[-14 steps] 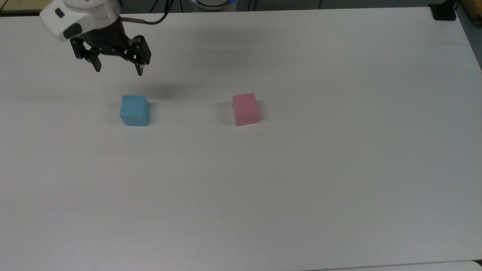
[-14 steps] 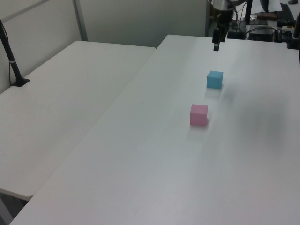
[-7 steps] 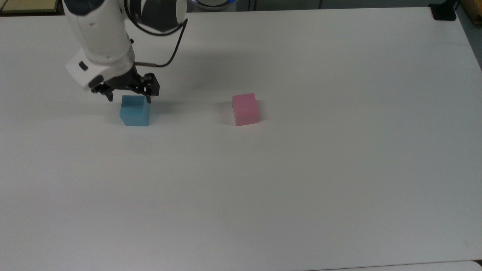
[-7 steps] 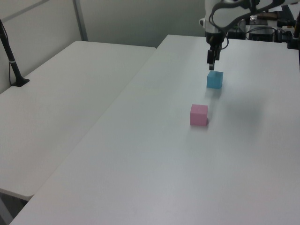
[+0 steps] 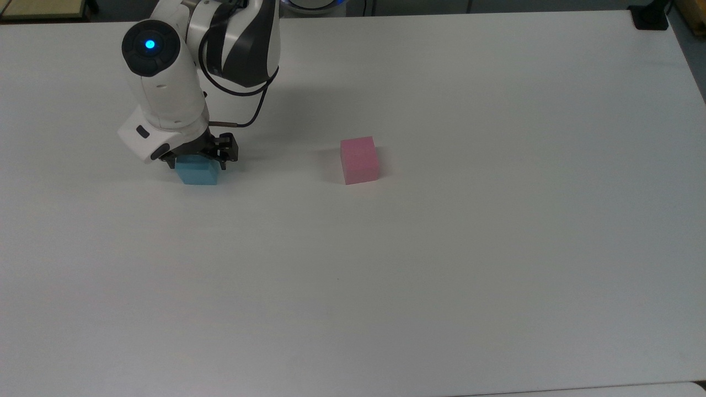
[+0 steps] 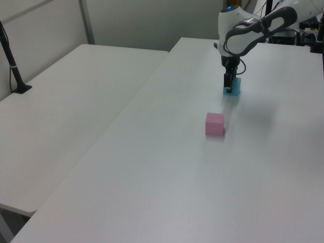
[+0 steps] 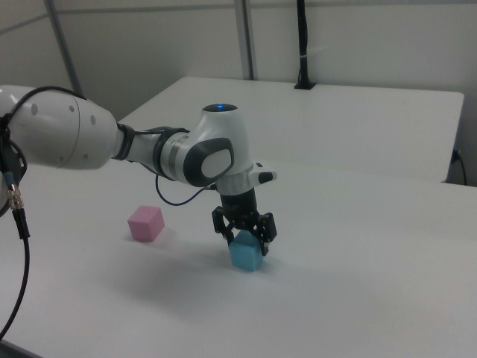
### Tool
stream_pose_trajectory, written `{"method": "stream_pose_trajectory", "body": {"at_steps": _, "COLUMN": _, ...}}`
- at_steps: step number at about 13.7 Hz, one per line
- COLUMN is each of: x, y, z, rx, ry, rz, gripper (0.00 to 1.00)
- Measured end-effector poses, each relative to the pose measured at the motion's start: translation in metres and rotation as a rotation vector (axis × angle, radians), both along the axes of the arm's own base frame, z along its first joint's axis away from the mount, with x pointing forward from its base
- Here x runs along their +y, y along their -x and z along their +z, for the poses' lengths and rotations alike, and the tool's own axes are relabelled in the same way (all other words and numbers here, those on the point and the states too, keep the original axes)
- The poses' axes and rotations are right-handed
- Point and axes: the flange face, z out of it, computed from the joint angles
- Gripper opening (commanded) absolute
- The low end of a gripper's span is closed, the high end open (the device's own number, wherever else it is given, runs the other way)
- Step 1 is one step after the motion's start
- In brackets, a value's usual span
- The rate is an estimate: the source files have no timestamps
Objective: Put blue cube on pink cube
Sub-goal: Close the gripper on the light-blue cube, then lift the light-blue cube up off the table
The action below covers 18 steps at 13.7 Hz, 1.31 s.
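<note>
A wide white bench (image 5: 441, 264) carries the scene. The small sky-blue matte cube (image 5: 197, 172) sits on it at the top view's left, with the black two-finger gripper (image 5: 196, 162) lowered over it, fingers spread to either side of the cube and not pressed against it. The pale pink matte cube (image 5: 359, 160) rests well apart, to the top view's right. The white robot arm (image 7: 112, 149) reaches in above.

Light blue cube (image 5: 197, 172) and pale pink cube (image 5: 359, 160) rest well apart on the white table (image 5: 441, 264)
</note>
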Motion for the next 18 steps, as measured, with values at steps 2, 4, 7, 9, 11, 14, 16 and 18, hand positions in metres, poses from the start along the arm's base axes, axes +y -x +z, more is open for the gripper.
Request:
{"method": "stream_pose_trajectory", "body": {"at_steps": 2, "x": 0.0, "y": 0.0, "z": -0.001, "rx": 0.002, "ry": 0.0, "rz": 0.018, "gripper": 0.0}}
{"method": "stream_pose_trajectory", "body": {"at_steps": 4, "x": -0.004, "y": 0.001, "z": 0.001, "rx": 0.003, "ry": 0.002, "rz": 0.032, "gripper": 0.0}}
{"method": "stream_pose_trajectory", "body": {"at_steps": 7, "x": -0.01, "y": 0.002, "z": 0.002, "rx": 0.003, "ry": 0.006, "rz": 0.033, "gripper": 0.0}}
{"method": "stream_pose_trajectory", "body": {"at_steps": 9, "x": -0.012, "y": 0.002, "z": 0.006, "rx": -0.004, "ry": 0.007, "rz": 0.032, "gripper": 0.02}}
{"method": "stream_pose_trajectory", "body": {"at_steps": 11, "x": -0.012, "y": -0.001, "z": 0.037, "rx": -0.035, "ry": 0.006, "rz": 0.029, "gripper": 0.03}}
{"method": "stream_pose_trajectory", "body": {"at_steps": 14, "x": -0.006, "y": -0.002, "z": 0.144, "rx": -0.057, "ry": -0.048, "rz": 0.008, "gripper": 0.05}}
{"method": "stream_pose_trajectory", "body": {"at_steps": 16, "x": -0.001, "y": 0.0, "z": 0.186, "rx": -0.069, "ry": -0.065, "rz": 0.008, "gripper": 0.05}}
{"method": "stream_pose_trajectory", "body": {"at_steps": 18, "x": 0.001, "y": 0.002, "z": 0.206, "rx": -0.076, "ry": -0.068, "rz": 0.011, "gripper": 0.07}}
